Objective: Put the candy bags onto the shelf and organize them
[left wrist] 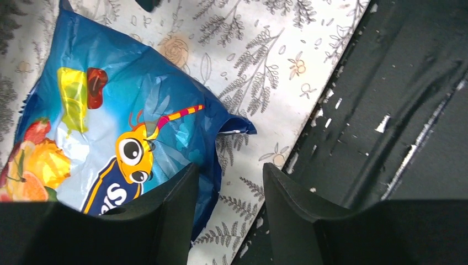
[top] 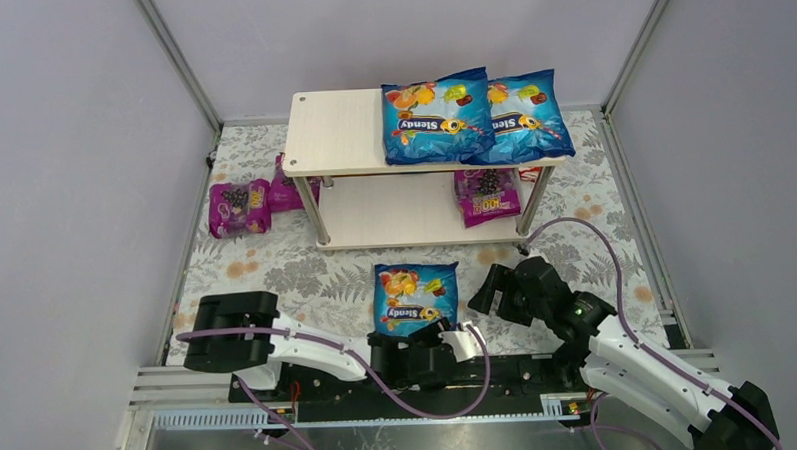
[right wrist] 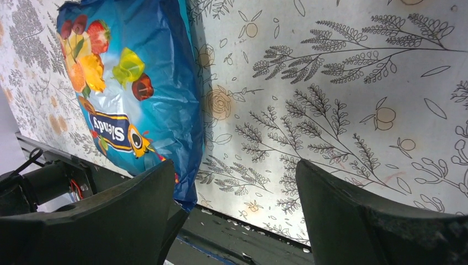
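Observation:
The shelf [top: 341, 137] stands at the back middle. Two blue candy bags [top: 437, 117] [top: 527, 115] lie side by side on the right of its top board. One magenta bag [top: 486, 194] lies on the lower board at the right. Two magenta bags [top: 239, 208] [top: 291, 189] lie on the table left of the shelf. A third blue bag [top: 415, 296] lies flat on the table in front, also in the left wrist view [left wrist: 110, 127] and the right wrist view [right wrist: 132, 88]. My left gripper [top: 438, 334] [left wrist: 230, 171] is open at its near right corner. My right gripper [top: 482, 297] [right wrist: 237, 165] is open and empty just right of it.
The floral tablecloth [top: 575, 229] covers the table. A black metal rail [top: 520, 366] runs along the near edge, right below the front bag. Grey walls with metal posts close in the left, right and back. The shelf top's left half [top: 331, 127] is bare.

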{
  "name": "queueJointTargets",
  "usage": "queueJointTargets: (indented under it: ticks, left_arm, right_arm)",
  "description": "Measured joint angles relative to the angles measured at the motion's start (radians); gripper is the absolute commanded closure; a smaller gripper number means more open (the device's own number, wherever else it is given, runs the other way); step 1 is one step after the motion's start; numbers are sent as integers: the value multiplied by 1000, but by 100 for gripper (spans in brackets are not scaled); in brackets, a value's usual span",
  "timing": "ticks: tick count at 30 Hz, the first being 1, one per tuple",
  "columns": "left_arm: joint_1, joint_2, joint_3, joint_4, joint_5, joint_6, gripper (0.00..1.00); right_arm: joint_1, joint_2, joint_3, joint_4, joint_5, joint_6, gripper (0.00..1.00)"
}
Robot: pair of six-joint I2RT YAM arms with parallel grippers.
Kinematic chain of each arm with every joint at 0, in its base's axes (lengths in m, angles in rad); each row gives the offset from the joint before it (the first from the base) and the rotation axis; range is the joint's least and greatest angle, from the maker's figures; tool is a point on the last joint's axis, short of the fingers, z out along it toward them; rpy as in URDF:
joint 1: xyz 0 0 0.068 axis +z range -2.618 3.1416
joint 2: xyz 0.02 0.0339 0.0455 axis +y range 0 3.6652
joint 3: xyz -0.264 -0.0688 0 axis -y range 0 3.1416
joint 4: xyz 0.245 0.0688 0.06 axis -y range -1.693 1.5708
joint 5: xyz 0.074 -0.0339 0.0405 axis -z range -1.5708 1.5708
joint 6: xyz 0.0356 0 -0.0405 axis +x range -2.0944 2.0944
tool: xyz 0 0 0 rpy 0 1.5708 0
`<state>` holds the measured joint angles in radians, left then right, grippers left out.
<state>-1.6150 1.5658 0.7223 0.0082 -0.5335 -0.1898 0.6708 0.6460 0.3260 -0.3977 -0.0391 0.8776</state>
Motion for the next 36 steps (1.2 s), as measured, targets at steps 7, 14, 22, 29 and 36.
queueJointTargets:
  ticks: [7,14,22,29,36]
  left_arm:
    - [-5,11,5,15,-109,5,49]
    - [-5,-69,-16,54,-119,10,40]
    - [-5,-5,-16,85,-124,59,40]
    - [2,64,-11,130,-159,97,60]
    - [6,79,-8,167,-190,116,95]
  right_arm:
    - [0,3,-26,15,-31,14,13]
    - [0,5,-29,40,-35,24,13]
    - [0,9,-72,135,-91,91,13]
    - [0,47,-126,247,-135,165,9]
    - [0,107,-132,343,-165,205,0]
